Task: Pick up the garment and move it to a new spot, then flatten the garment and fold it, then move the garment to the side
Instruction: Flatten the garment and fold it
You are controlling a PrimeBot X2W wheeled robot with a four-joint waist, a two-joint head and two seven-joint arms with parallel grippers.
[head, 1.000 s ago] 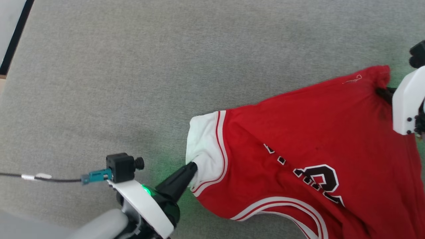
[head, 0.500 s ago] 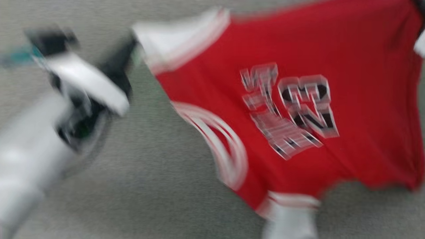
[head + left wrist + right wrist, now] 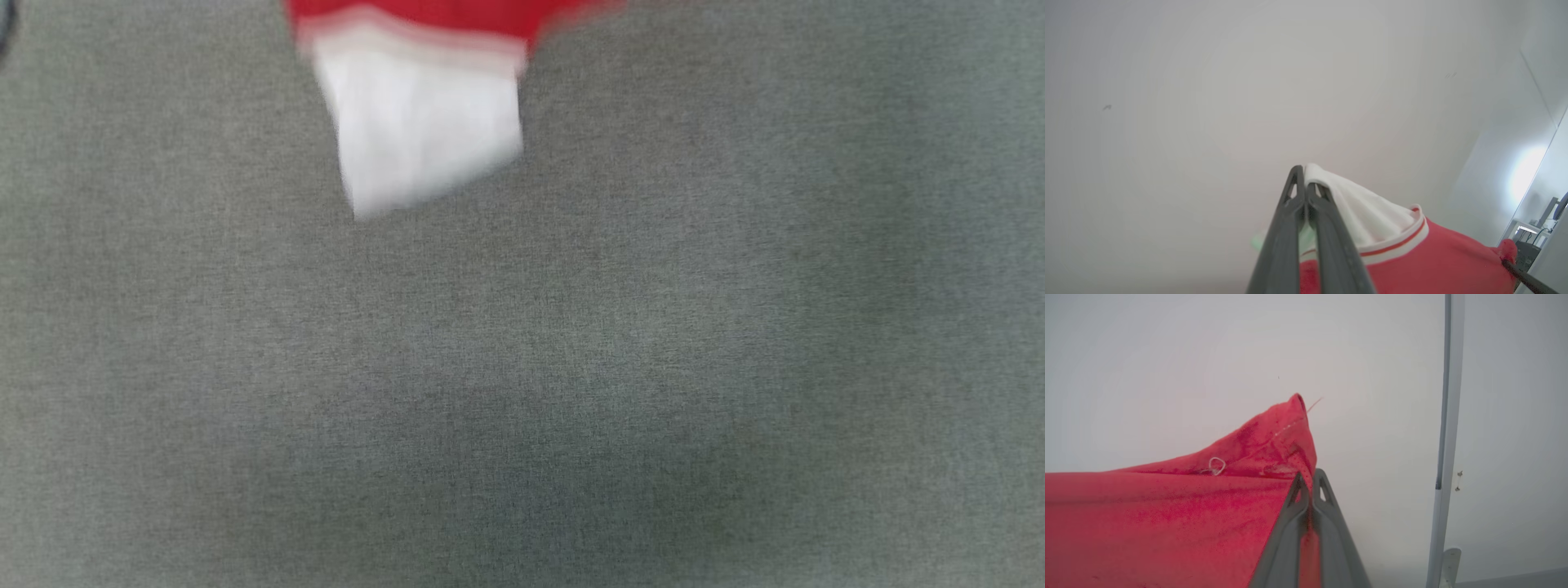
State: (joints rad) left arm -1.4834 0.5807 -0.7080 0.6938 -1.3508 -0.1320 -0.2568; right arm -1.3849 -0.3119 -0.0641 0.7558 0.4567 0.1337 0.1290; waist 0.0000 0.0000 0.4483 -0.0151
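Surface of grey fabric (image 3: 571, 367) lies below; we see the garment (image 3: 420, 122) hanging above it, stretched between both claws: left gripper (image 3: 1305, 177) clamped on white sleeve, right gripper (image 3: 1310, 479) clamped on red corner, long axis claw-to-claw, so we'd lower both together.

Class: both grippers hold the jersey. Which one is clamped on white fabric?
The left gripper: it pinches the white sleeve, while the right gripper pinches a red corner of the jersey.

No writing or number is legible on the garment (image 3: 416, 122).
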